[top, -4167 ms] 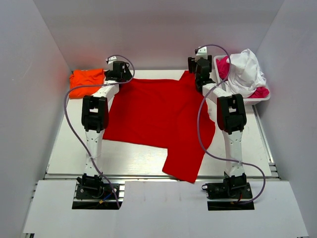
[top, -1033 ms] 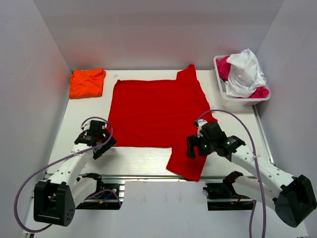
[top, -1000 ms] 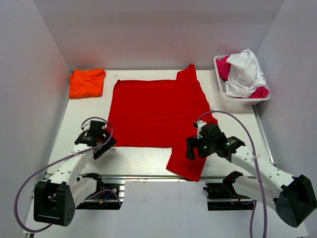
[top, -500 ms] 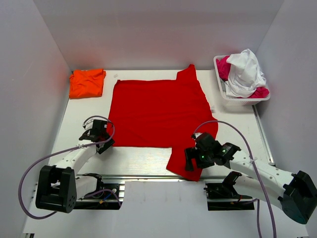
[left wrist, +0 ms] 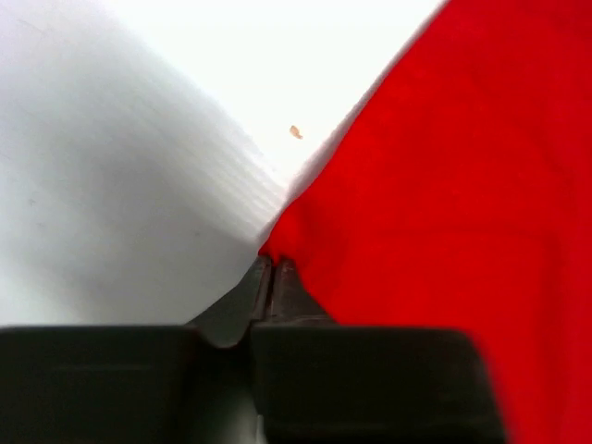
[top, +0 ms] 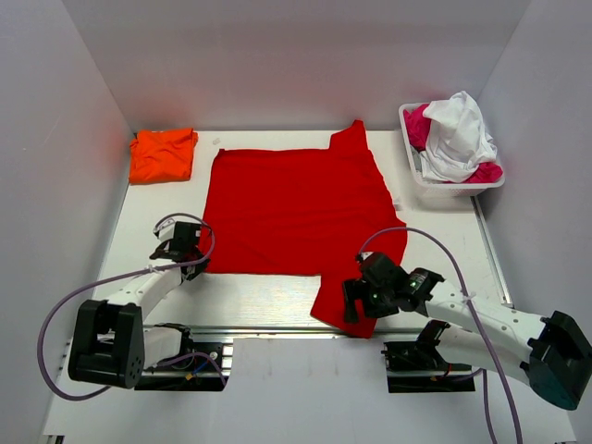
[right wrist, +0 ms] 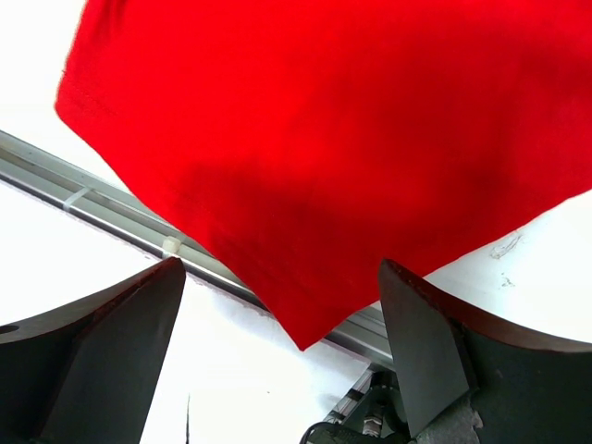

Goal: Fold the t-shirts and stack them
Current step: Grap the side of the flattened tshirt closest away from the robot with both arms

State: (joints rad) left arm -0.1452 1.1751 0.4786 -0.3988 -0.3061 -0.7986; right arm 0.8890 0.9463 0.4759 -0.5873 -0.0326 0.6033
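A bright red t-shirt (top: 296,208) lies spread flat over the middle of the table. One sleeve (top: 347,301) reaches down over the front rail. An orange t-shirt (top: 163,154) sits folded at the back left corner. My left gripper (top: 193,265) is low at the red shirt's near-left corner. In the left wrist view its jaws are pressed together (left wrist: 271,264) with the tip of the red cloth (left wrist: 444,185) pinched between them. My right gripper (top: 356,310) hovers open over the hanging sleeve. In the right wrist view the red cloth (right wrist: 351,139) lies between and beyond its wide-spread fingers (right wrist: 277,268).
A white basket (top: 413,169) at the back right holds white and pink clothes (top: 458,134). A metal rail (top: 268,330) runs along the table's front edge, also crossing the right wrist view as a rail (right wrist: 111,208). White walls close in on both sides.
The left gripper slid up to the red shirt's near-left corner and closed on it. The right gripper moved down toward the front edge over the sleeve, still open.
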